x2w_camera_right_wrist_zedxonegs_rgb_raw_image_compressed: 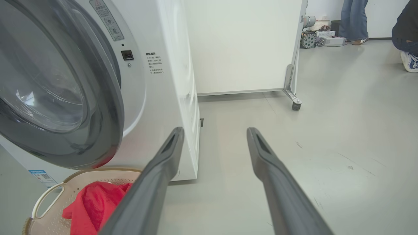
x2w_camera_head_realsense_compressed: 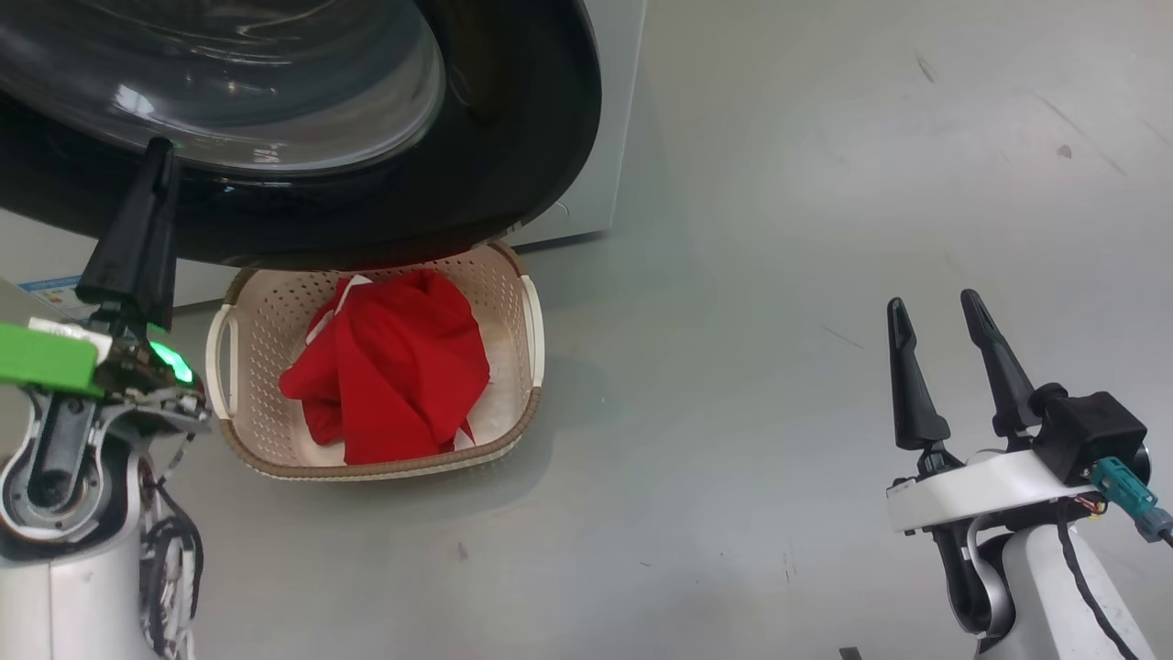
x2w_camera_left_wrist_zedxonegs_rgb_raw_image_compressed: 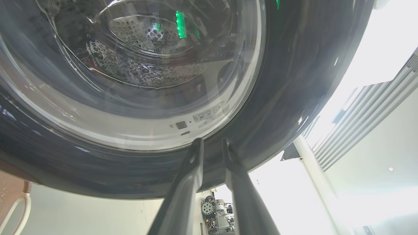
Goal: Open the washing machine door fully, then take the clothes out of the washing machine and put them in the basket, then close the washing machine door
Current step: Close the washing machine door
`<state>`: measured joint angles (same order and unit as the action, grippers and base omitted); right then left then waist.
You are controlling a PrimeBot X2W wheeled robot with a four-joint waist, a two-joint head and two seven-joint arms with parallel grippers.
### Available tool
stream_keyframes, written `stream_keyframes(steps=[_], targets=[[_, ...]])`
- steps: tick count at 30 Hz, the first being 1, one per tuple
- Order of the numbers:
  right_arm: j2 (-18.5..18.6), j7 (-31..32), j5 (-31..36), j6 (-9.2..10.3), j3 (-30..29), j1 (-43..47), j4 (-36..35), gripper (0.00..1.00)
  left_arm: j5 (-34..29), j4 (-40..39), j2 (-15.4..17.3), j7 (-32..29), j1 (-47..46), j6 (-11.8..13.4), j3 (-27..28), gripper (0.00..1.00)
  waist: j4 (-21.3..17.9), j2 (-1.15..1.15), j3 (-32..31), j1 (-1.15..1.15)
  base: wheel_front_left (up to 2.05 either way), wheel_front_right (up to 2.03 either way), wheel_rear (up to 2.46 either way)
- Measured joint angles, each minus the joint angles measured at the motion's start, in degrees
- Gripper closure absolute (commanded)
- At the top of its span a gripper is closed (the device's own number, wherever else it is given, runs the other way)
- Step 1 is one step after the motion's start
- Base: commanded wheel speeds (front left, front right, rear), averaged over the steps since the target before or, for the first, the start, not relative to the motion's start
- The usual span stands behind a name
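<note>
The clothes [x2w_camera_head_realsense_compressed: 389,362] lie in the basket [x2w_camera_head_realsense_compressed: 261,344], which sits on the floor [x2w_camera_head_realsense_compressed: 825,229] at the front of the washing machine [x2w_camera_right_wrist_zedxonegs_rgb_raw_image_compressed: 163,98], so unloading looks done. The washing machine door [x2w_camera_head_realsense_compressed: 536,137] stands ajar over the basket's far edge; I judge only closing is left. My left gripper [x2w_camera_left_wrist_zedxonegs_rgb_raw_image_compressed: 212,143] is slightly parted and empty, tips at the door's lower rim. My right gripper [x2w_camera_head_realsense_compressed: 935,307] is wide open and empty.

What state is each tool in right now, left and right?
Left tool: slightly open, holding nothing, tips near the washing machine door.
Right tool: wide open, empty.
</note>
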<state>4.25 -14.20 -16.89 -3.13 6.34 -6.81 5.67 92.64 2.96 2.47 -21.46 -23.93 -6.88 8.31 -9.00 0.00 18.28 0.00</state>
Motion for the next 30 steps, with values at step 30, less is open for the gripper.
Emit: stream_keyframes(steps=[30], targets=[[1.03,0.0,2.37,0.32,-0.56,8.76,1.47,0.0,-58.49,-10.78,12.72,24.16,28.61,0.14,-10.93,0.0,7.8,0.0,-15.37,0.0,0.0,0.0,0.0]])
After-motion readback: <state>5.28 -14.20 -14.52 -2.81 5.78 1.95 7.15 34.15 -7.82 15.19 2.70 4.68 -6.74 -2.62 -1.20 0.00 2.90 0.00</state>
